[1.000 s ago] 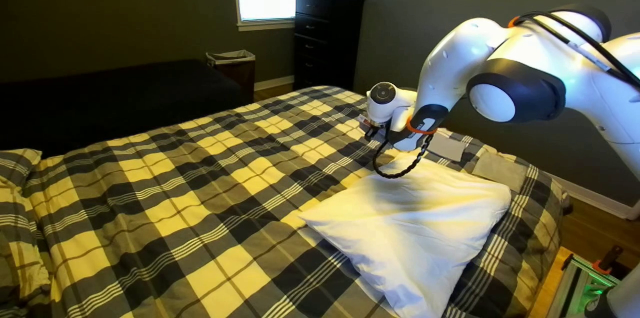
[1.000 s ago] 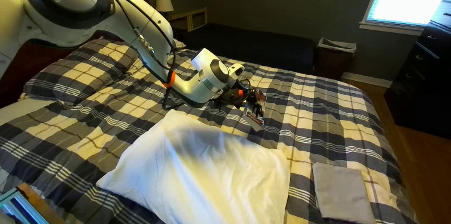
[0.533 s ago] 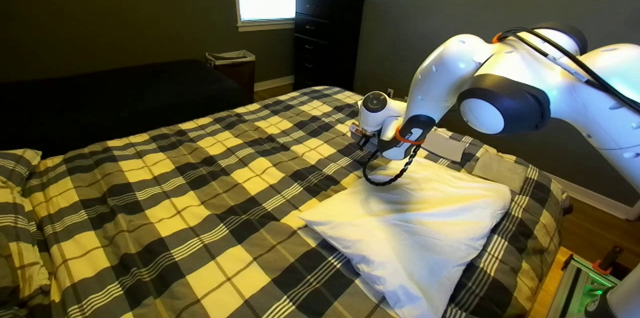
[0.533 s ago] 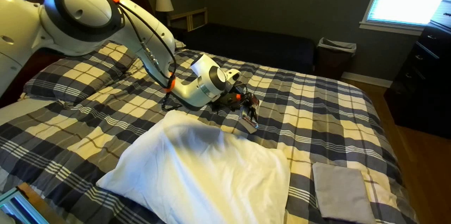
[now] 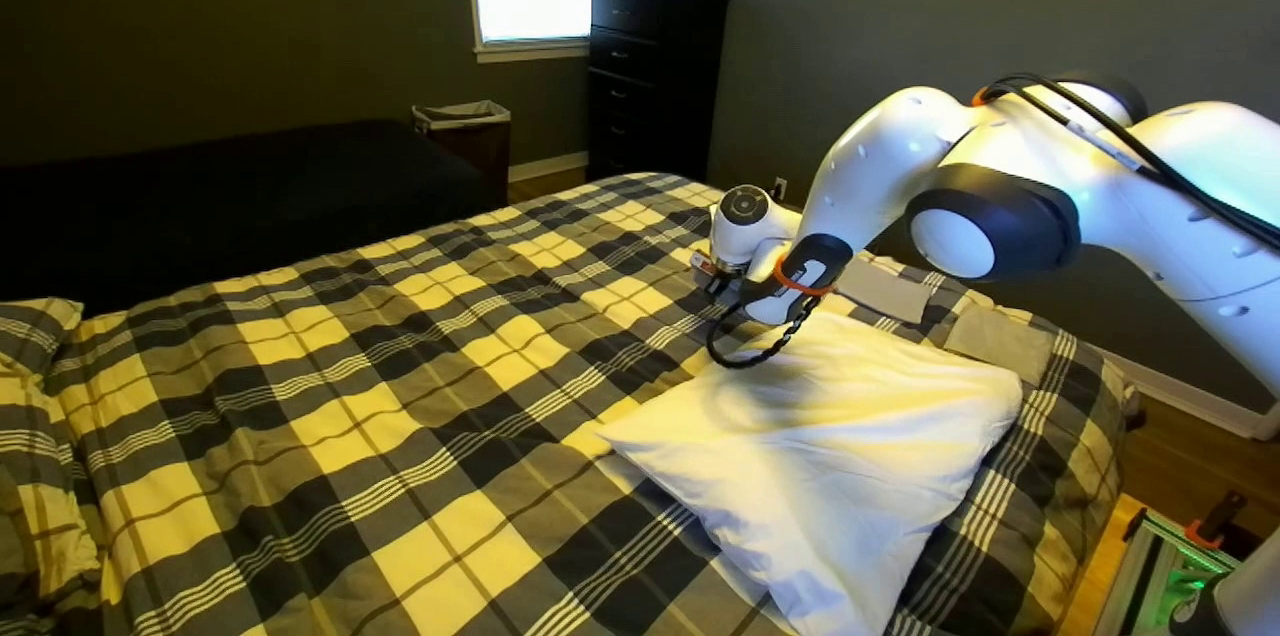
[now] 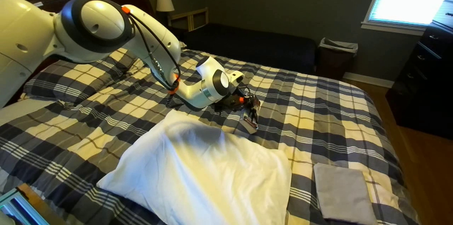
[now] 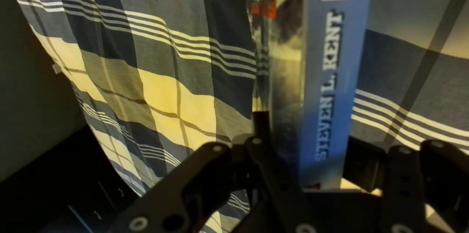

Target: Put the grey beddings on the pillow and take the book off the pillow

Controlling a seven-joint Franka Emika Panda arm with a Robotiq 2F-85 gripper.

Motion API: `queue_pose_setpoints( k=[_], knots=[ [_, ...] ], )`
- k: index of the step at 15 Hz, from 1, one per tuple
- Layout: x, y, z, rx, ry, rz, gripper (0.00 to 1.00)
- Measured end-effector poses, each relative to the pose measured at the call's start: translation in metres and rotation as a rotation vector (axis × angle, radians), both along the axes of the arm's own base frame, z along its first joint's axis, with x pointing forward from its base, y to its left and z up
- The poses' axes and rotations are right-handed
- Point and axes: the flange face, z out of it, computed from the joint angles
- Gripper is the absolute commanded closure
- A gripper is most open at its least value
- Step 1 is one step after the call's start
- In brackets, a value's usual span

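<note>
The book (image 7: 331,79), with a blue spine reading "Steven L. Kent", stands between the fingers of my gripper (image 7: 311,145), which is shut on it. In both exterior views the gripper (image 6: 253,106) holds the book (image 6: 248,123) over the plaid bedspread, just past the pillow's edge; its exact height is unclear. A large white pillow (image 6: 212,179) lies wrinkled on the bed, with nothing on it. The grey beddings (image 5: 885,292) show as two folded cloths beside the pillow in an exterior view; one grey cloth (image 6: 345,193) appears in an exterior view at lower right.
Yellow-and-black plaid bedspread (image 5: 400,396) covers the bed. Plaid pillows (image 6: 81,73) lie at the headboard end. A black dresser (image 5: 655,76) and a hamper (image 5: 465,131) stand beyond the bed. My forearm (image 5: 880,156) reaches over the white pillow.
The arm has come down, and the gripper with the book has shifted a little lower and to the left in both exterior views. Pillow and grey cloths stay put.
</note>
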Motion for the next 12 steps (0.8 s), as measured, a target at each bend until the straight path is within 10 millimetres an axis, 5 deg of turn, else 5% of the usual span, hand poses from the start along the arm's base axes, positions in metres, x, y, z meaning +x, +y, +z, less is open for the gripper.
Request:
queue_pose_setpoints(
  k=[4, 5, 6, 12],
  knots=[
    [0.005, -0.004, -0.005, 0.028, 0.0, -0.043, 0.92],
    [0.007, -0.005, -0.006, 0.031, 0.003, -0.054, 0.42],
    [0.008, -0.005, -0.007, 0.034, 0.007, -0.063, 0.41],
    [0.013, -0.002, -0.004, 0.063, 0.016, -0.088, 0.0]
  ],
)
